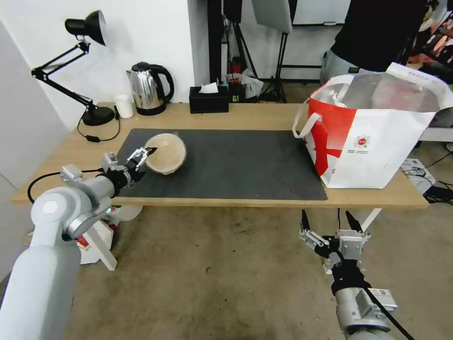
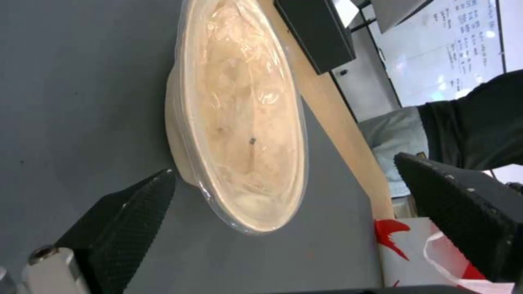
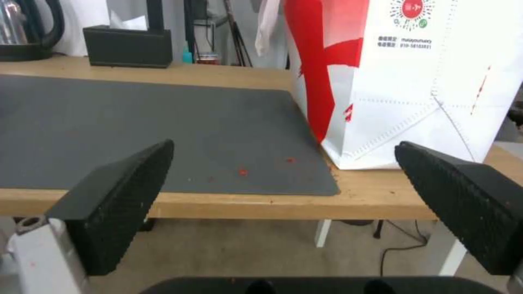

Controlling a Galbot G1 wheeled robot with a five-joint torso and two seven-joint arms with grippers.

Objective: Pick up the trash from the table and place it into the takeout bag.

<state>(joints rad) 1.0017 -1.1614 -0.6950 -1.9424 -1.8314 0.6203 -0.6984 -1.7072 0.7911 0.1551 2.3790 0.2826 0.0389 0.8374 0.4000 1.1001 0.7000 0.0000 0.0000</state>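
We see tan bowl (image 1: 165, 153) on mat, film-covered per left wrist view. Left gripper (image 1: 139, 157) fingers spread at rim, nothing held; right gripper (image 1: 331, 221) fingers spread, empty, above tabletop (image 1: 264, 116) height, in front of the near edge.

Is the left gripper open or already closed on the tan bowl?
Open. The left gripper has its jaws spread to either side of the tan paper bowl's near rim, neither pad touching it; the bowl rests on the grey mat.

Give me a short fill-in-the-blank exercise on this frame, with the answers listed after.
1. The tan paper bowl stands upright on the dark grey ____.
2. The left claw is open right beside the ____.
3. The right claw is held open in front of the table edge, holding ____.
4. The takeout bag stands at the table's ____ end.

Answers: mat; bowl; nothing; right
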